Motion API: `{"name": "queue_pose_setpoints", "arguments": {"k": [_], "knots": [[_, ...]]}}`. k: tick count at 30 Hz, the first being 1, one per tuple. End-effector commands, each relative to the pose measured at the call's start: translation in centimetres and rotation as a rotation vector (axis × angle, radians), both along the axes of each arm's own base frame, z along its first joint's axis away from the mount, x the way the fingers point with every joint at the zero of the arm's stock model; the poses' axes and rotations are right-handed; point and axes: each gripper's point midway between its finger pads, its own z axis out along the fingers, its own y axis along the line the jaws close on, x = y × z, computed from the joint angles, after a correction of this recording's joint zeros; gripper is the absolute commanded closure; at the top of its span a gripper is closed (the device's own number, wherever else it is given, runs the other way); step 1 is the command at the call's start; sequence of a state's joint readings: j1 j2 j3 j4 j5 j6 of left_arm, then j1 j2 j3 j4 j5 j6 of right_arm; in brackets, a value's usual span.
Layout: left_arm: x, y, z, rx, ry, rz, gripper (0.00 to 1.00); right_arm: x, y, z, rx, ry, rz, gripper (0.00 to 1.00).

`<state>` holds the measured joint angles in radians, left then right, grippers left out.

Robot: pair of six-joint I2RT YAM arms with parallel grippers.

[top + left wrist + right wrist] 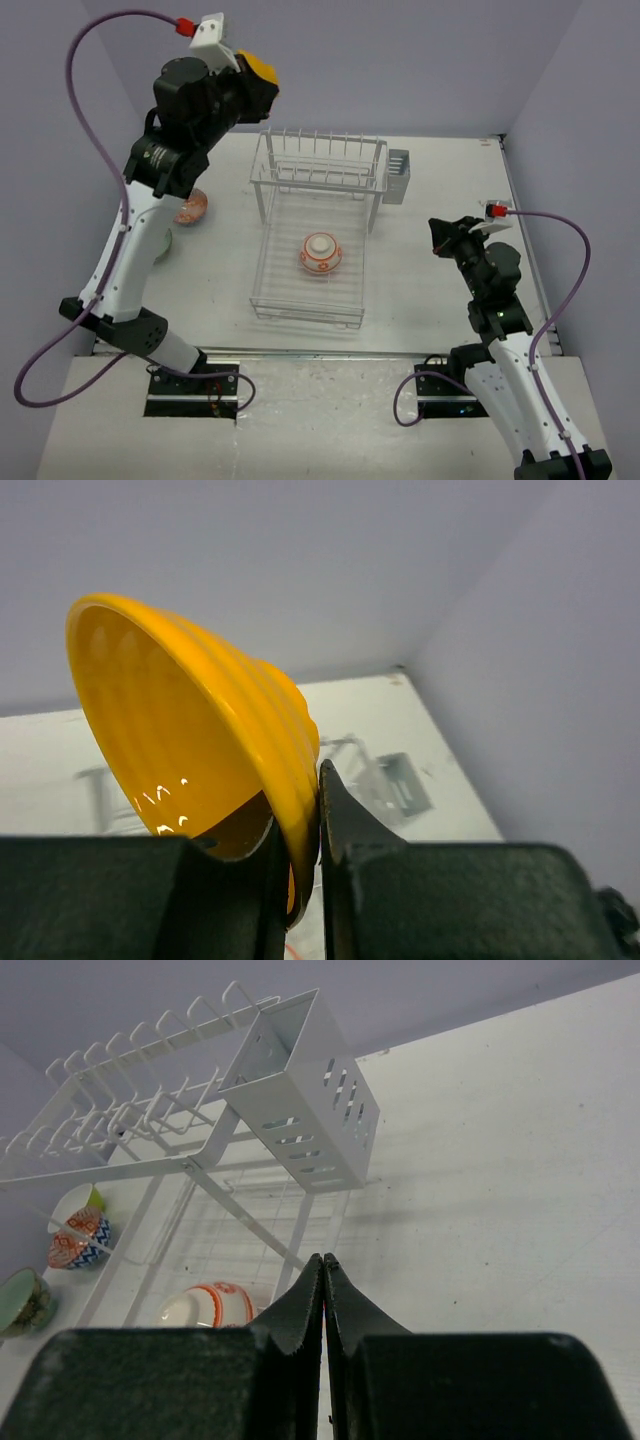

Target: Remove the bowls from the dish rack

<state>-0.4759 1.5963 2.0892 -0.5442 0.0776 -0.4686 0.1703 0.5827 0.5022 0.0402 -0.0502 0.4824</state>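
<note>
Right end effector [324, 1265]: clenched, toothed fingers pressed flat together, nothing between them; hangs over the near-right part of the surface, right of the dish rack and apart from it.
Surface [225, 280]: pale and matte; carries the rack and three loose bowls.
Lower tray [300, 300]: flat wire grid, reaching toward the near edge from under the upper tier.
White bowl with orange-red pattern [320, 253]: on the lower tray, about mid-tray, apparently mouth-down with foot ring up; touched by neither arm.
Mint green bowl [22, 1302]: on the surface left of the rack, nearest of the three there; in the top view partly hidden under the left arm.
Blue zigzag bowl [78, 1240]: on the surface left of the rack, just beyond the mint one; orange-red band above the zigzag.
Lime green bowl [80, 1198]: right behind the zigzag bowl as seen from the right wrist; touching or apart, cannot tell.
Dish rack [320, 160]: white wire, centre of the surface, upper tier of upright prongs at the far end.
Cutlery holder [398, 175]: grey slotted box hung on the rack's far-right corner.
Left end effector [305, 810]: grasping the orange-yellow bowl by its rim, one finger inside, one outside; raised high at far left, above and left of the rack's far-left corner.
Orange-yellow bowl [255, 68]: in the air, clear of the rack, steeply tilted; ribbed outside, glossy inside.
</note>
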Motion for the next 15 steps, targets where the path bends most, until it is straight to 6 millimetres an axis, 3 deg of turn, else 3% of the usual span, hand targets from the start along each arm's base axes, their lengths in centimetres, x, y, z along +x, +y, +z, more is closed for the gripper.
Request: {"name": "queue_pose_setpoints", "arguments": {"k": [1, 3, 4, 5, 6, 8, 13, 15], "knots": [[-1.0, 9.4, -3.2, 0.264, 0.071, 0.386, 1.0, 0.1, 0.9, 1.0, 0.024, -0.037, 0.043, 1.0], [-1.2, 13.0, -7.9, 0.392, 0.199, 0.563, 1.0, 0.1, 1.0, 1.1, 0.028, -0.038, 0.05, 1.0], [-1.4, 15.0, -9.2, 0.447, 0.233, 0.671, 1.0, 0.2, 1.1, 1.0, 0.029, -0.034, 0.053, 1.0], [-1.7, 16.2, -12.3, 0.518, 0.311, 0.714, 1.0, 0.1, 1.1, 1.0, 0.031, -0.034, 0.056, 1.0], [-1.9, 17.2, -13.9, 0.56, 0.348, 0.76, 1.0, 0.1, 1.2, 1.1, 0.031, -0.037, 0.061, 1.0], [-2.7, 20.1, -19.0, 0.685, 0.454, 0.864, 1.0, -0.2, 1.3, 1.3, 0.034, -0.042, 0.069, 1.0], [-3.3, 20.3, -26.8, 0.761, 0.588, 0.852, 1.0, -0.5, 1.6, 1.6, 0.041, -0.057, 0.089, 1.0], [-3.4, 19.5, -28.2, 0.712, 0.61, 0.826, 1.0, -0.5, 1.8, 1.6, 0.046, -0.056, 0.101, 1.0]]}}
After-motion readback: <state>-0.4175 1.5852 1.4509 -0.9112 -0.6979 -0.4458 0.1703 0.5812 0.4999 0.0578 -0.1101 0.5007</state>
